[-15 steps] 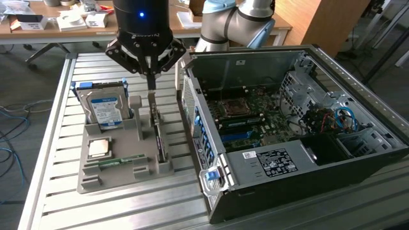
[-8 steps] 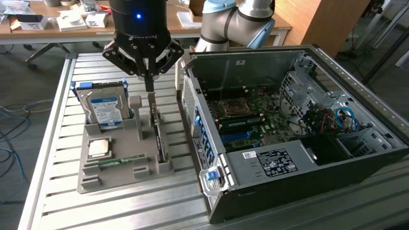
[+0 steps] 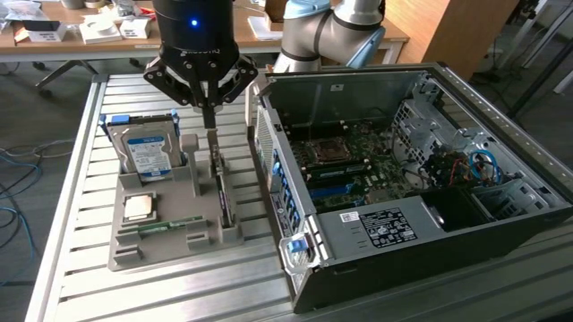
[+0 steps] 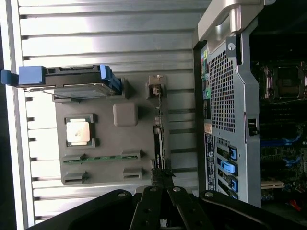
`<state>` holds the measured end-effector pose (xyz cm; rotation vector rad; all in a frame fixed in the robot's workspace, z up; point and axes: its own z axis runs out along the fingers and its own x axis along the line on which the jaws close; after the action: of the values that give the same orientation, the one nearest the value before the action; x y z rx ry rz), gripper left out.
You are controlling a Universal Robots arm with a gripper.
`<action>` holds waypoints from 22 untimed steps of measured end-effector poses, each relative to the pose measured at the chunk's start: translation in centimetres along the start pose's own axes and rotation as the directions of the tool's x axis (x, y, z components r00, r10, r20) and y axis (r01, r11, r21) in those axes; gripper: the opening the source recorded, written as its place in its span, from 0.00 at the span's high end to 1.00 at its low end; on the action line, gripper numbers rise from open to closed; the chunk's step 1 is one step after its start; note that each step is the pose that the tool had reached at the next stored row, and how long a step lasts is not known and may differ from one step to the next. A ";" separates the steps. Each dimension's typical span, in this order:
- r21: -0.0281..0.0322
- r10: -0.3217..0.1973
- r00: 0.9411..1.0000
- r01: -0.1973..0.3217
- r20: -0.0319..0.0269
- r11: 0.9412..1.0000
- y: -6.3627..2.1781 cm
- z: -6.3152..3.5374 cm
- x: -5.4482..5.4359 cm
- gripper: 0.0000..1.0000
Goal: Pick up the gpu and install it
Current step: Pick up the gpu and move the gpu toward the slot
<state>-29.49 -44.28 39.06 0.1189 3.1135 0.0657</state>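
The gpu point(image 3: 222, 194) stands on edge in a slot on the exterior view's right side of the grey parts holder point(image 3: 184, 201), its pale bracket end pointing up toward the arm. My gripper point(image 3: 209, 124) hangs right over that end, its fingers drawn together on nothing just above the bracket. In the wrist view the gpu point(image 4: 158, 139) shows edge-on as a thin dark strip in the holder point(image 4: 110, 143), and my gripper point(image 4: 163, 175) is shut just above its near end. The card still sits in the slot.
The holder also carries a hard drive point(image 3: 147, 151) with a blue-white label, a square processor point(image 3: 139, 208) and a green memory stick point(image 3: 161, 226). An open computer case point(image 3: 403, 181) lies close on the exterior view's right, motherboard point(image 3: 349, 161) exposed. All rest on a slatted metal table point(image 3: 179, 288).
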 end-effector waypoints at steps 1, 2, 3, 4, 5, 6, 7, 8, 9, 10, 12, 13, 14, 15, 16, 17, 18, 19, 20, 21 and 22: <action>0.000 0.000 1.000 0.000 0.000 1.000 0.00 0.00 0.0 0.89; 0.000 0.000 1.000 0.000 0.000 1.000 0.00 0.00 0.0 0.89; 0.000 0.000 1.000 0.000 0.000 1.000 0.00 0.00 0.0 0.89; 0.000 0.000 1.000 0.000 0.000 1.000 0.00 0.00 0.0 0.89; 0.000 0.000 1.000 0.000 0.000 1.000 0.00 0.00 0.0 0.89; 0.000 0.000 1.000 0.000 0.000 1.000 0.00 0.00 0.0 0.89; 0.000 0.000 1.000 0.000 0.000 1.000 0.00 0.00 0.0 0.83; 0.000 0.000 1.000 0.000 0.000 1.000 0.00 0.00 0.0 0.77; 0.000 0.000 1.000 0.000 0.000 1.000 0.00 0.00 0.0 0.77; 0.000 0.000 1.000 0.000 0.000 1.000 0.00 0.00 0.0 0.71; 0.000 0.000 1.000 0.000 0.000 1.000 0.00 0.00 0.0 0.65; 0.000 0.000 1.000 0.000 0.000 1.000 0.00 0.00 0.0 0.59; 0.000 0.000 1.000 0.000 0.000 1.000 0.00 0.00 0.0 0.59; 0.000 0.000 1.000 0.000 0.000 1.000 0.00 0.00 0.0 0.53; 0.000 0.000 1.000 0.000 0.000 1.000 0.00 0.00 0.0 0.53; 0.000 0.000 1.000 0.000 0.000 1.000 0.00 0.00 0.0 0.53; 0.000 0.000 1.000 0.000 0.000 1.000 0.00 0.00 0.0 0.53; 0.000 0.000 1.000 0.000 0.000 1.000 0.00 0.03 0.0 0.53; 0.000 0.000 1.000 0.000 0.000 1.000 -0.01 0.13 0.0 0.53; 0.000 0.000 1.000 0.000 0.000 1.000 -0.01 0.27 0.0 0.53; 0.000 0.000 1.000 0.000 0.000 1.000 -0.02 0.44 0.0 0.53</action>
<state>-29.49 -44.28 38.61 0.1188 3.1135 0.0657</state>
